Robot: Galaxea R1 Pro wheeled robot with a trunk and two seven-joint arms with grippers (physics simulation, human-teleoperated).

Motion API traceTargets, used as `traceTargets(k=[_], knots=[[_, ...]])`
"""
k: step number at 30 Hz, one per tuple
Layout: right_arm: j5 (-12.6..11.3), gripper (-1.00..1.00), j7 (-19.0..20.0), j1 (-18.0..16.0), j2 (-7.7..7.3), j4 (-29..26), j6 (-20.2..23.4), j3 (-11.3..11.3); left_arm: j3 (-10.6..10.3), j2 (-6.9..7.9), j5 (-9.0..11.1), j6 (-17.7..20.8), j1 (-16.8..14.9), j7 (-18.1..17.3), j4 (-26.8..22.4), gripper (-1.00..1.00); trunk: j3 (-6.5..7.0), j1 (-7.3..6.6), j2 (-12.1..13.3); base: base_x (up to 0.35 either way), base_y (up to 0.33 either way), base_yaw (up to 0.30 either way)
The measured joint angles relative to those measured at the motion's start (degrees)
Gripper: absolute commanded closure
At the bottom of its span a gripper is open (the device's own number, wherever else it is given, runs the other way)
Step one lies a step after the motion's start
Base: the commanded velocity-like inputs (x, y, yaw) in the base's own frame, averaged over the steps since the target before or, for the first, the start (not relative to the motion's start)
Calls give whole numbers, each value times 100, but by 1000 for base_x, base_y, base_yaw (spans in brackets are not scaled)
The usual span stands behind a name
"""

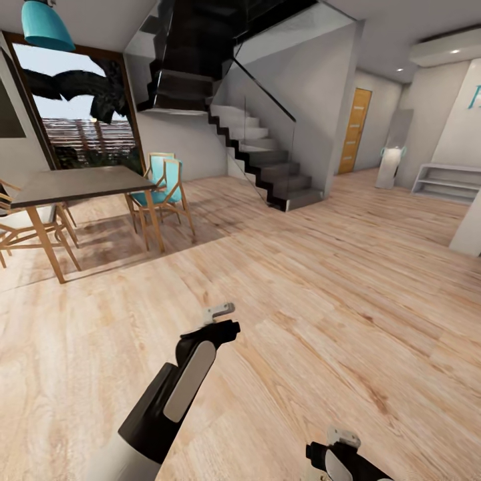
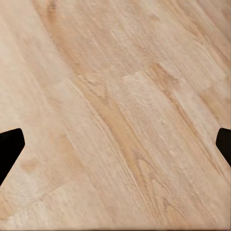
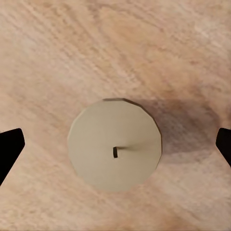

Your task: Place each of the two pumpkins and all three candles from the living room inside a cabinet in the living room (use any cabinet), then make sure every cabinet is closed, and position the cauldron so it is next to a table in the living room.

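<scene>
An olive-tan candle (image 3: 114, 145) with a short dark wick stands upright on the wooden floor, seen from straight above in the right wrist view. My right gripper (image 3: 115, 144) hangs over it, open, with its dark fingertips (image 3: 10, 147) wide apart on either side and not touching it. In the head view the right gripper (image 1: 342, 442) is low near the bottom edge. My left gripper (image 1: 220, 314) points down at bare floor planks (image 2: 115, 96) and is open with nothing between its fingers.
A dark-topped dining table (image 1: 80, 184) with wooden chairs, one with a teal seat (image 1: 160, 184), stands at the left by a large window. A dark staircase (image 1: 260, 147) with a glass rail rises at the middle back. A low white shelf (image 1: 444, 182) and an orange door (image 1: 354, 130) are at the right.
</scene>
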Motion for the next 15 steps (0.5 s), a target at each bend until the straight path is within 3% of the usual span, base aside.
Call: traceTargets(k=[5,15], knots=[[-5,-100,0,-3,0,0,-28,227,9,0,1,43,57,-1,-266,-100,-111,13,-7,0,0,0],[-1,-100,21,0,0,0,-32,283,31,0,9,247,182,-2,-656,-100,-333,39,-20,0,0,0]])
